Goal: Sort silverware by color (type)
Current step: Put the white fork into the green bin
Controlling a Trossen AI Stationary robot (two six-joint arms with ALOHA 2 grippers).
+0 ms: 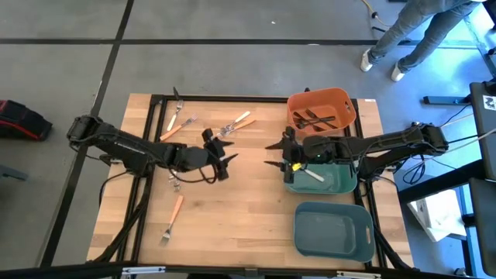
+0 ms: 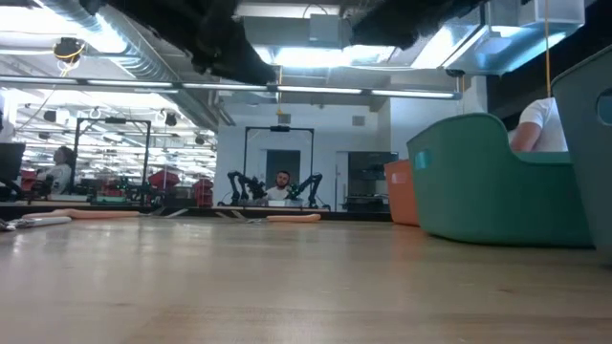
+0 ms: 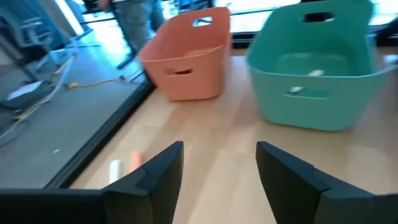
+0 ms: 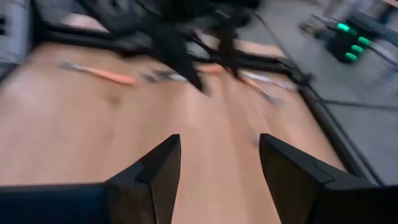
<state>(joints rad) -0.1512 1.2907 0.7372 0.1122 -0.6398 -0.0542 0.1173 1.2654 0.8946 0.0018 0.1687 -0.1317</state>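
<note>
Left gripper (image 1: 225,151) over mid-table, fingers spread, nothing held. Right gripper (image 1: 277,154) beside teal plastic bin (image 1: 341,183), fingers spread, nothing held. Dark forks (image 1: 316,119) inside orange plastic bin (image 1: 345,101). One silver utensil (image 1: 311,174) in teal bin. Orange-handled forks (image 1: 178,125) scattered on wooden tabletop (image 1: 248,217); another (image 1: 172,218) near front left.

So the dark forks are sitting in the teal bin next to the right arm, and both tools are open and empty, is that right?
Not quite. The high view shows the dark forks lying in the orange bin, not the teal one. The teal bin beside the right tool holds a light-coloured utensil instead. The rest stands: the left tool and the right tool are both open and empty.
</note>
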